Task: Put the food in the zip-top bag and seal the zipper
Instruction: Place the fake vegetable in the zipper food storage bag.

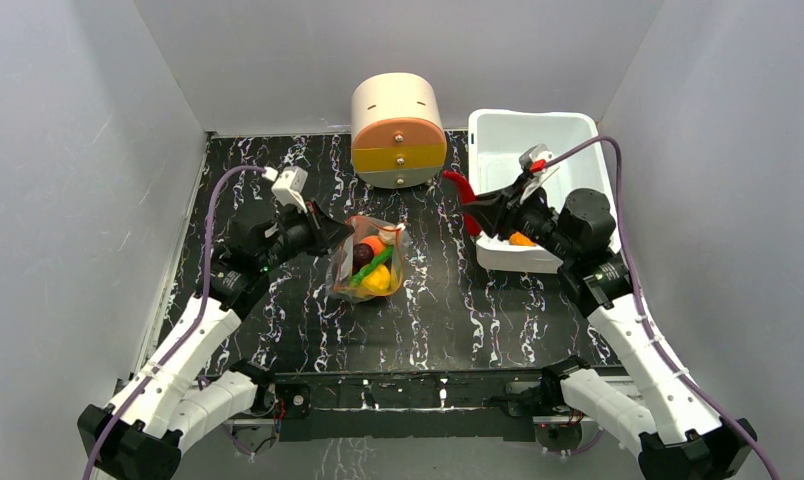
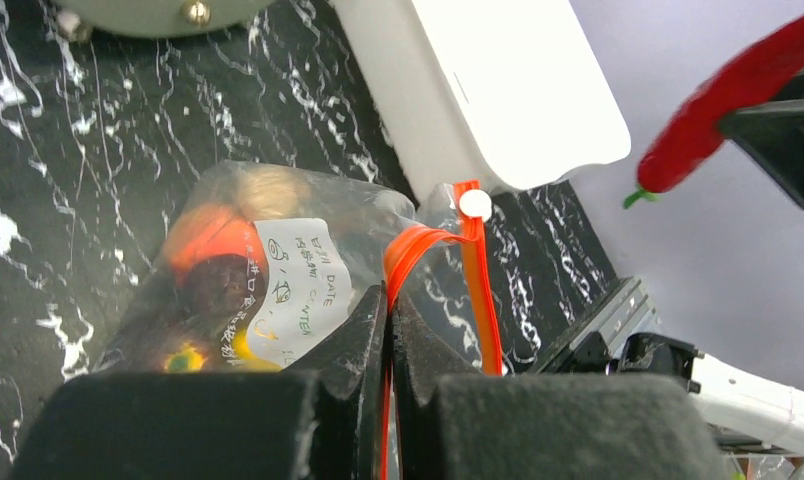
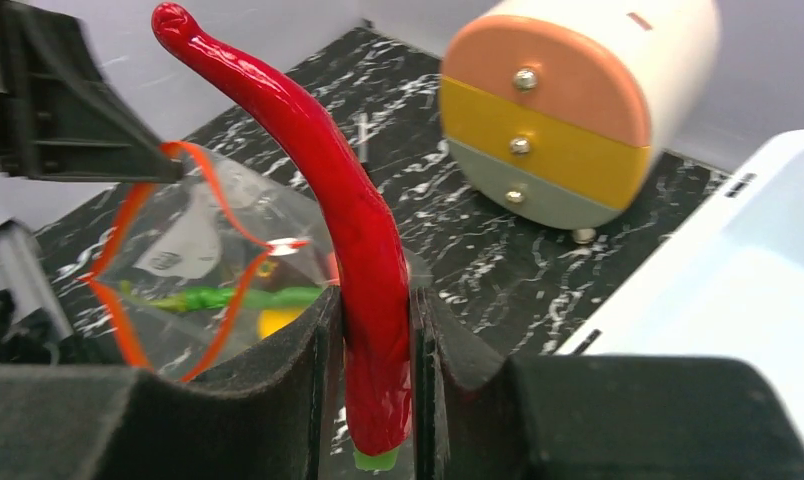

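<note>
Red chili [image 3: 363, 270] sits clamped in right gripper [image 3: 373, 300]; left gripper [image 2: 388, 300] pinches zipper [image 2: 475, 270], partly hidden behind fingers [image 2: 348, 350].

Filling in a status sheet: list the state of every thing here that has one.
zip-top bag: mouth open, food inside.
zipper: unsealed.
red chili: lifted, outside the bag.
left hand: shut on the zip-top bag's mouth edge.
right hand: shut on the red chili.
white tub: open-topped, orange fruit inside.
</note>
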Motion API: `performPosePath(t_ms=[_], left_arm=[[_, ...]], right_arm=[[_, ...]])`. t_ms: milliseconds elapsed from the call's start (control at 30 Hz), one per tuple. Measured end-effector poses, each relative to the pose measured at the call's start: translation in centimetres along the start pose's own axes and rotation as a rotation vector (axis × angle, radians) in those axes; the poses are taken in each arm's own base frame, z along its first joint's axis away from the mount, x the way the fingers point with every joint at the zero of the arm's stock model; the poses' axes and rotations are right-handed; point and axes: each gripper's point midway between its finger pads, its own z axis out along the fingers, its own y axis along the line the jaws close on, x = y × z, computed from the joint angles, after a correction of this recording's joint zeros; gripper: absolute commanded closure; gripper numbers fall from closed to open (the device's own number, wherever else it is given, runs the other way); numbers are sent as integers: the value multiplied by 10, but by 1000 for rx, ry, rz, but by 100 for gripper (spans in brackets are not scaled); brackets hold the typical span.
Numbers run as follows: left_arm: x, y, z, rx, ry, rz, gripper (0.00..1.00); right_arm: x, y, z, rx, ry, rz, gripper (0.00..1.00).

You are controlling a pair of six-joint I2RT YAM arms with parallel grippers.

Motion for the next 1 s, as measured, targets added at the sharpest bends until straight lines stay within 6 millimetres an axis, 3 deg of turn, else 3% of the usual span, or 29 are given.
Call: performPosePath(t_ms=[167, 533, 1000], left_arm=[[24, 12, -3, -14, 37, -15, 100], [25, 11, -5, -11, 33, -5, 100], [27, 11, -4, -16, 52, -25, 100]], right_arm=[[7, 29, -7, -104, -23, 37, 83], [5, 83, 12, -301, -57, 80, 82], [39, 166, 49, -424, -11, 104, 81]])
